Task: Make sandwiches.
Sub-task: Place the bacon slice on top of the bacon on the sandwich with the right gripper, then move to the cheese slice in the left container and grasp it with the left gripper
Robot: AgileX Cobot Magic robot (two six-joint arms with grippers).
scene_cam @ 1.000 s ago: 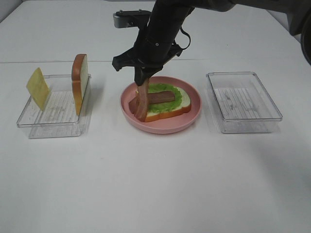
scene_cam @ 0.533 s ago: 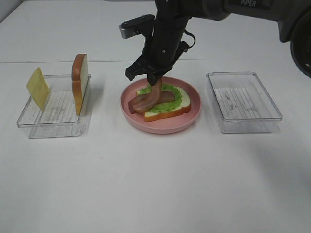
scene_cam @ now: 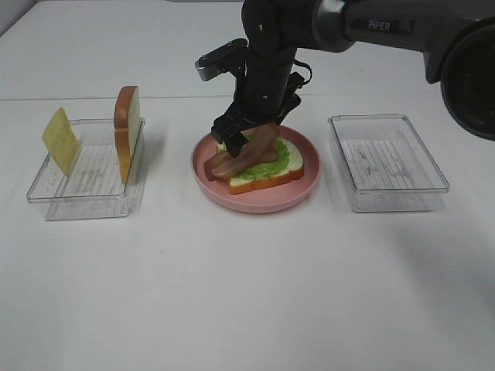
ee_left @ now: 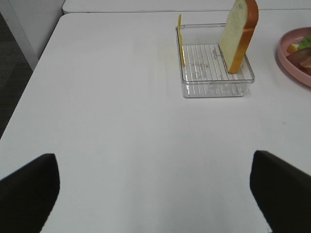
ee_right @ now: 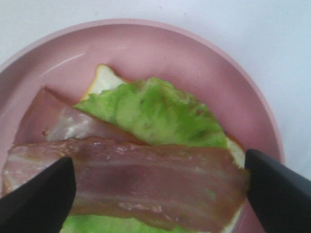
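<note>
While the right jaws hang open over the bacon (scene_cam: 229, 164) laid on the sandwich (scene_cam: 288, 165) in the pink plate (scene_cam: 255, 203), I think the open left jaws must next pick the cheese (scene_cam: 59, 141) from its tray (scene_cam: 85, 204).

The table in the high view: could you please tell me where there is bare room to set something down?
The wide strip of table in front of the left tray, pink plate and right tray is bare; narrower gaps flank the plate. The plate itself is crowded under the right gripper.
</note>
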